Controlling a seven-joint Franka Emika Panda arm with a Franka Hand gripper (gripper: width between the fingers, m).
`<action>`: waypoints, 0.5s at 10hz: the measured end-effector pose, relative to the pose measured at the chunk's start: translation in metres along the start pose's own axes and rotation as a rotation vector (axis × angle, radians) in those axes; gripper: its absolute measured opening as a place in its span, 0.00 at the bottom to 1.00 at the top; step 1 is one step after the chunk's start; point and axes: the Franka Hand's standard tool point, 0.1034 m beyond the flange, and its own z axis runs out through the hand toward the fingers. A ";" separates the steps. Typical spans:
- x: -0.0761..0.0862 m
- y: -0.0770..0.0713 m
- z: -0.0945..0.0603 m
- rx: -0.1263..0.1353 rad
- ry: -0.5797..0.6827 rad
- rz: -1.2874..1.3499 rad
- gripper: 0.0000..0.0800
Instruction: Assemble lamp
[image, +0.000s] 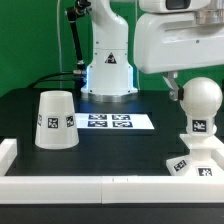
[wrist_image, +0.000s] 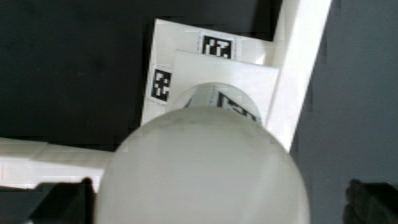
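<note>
White arm (image: 178, 35) at the exterior view's right, wrist pointing down just above bulb (image: 200, 98) | bulb sits on base (image: 196, 165) neck | shade (image: 55, 120) well apart on black tabletop (image: 150, 105) | wrist view: end effector (wrist_image: 214, 200) fingers (wrist_image: 57, 200) spread wide either side of bulb, gripping nothing

Matte parts, shiny arm

Bulb (image: 200, 97), shade (image: 56, 120) and base (image: 205, 155) look like smooth matt white plastic. The robot arm (image: 108, 45) at 12 o'clock is glossy, and the table (image: 130, 150) is dull black.
</note>
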 end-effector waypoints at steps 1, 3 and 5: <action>0.000 0.001 0.001 0.000 -0.001 -0.001 0.87; 0.000 0.004 0.004 0.001 -0.005 0.001 0.87; 0.002 0.003 0.006 -0.002 0.012 0.001 0.87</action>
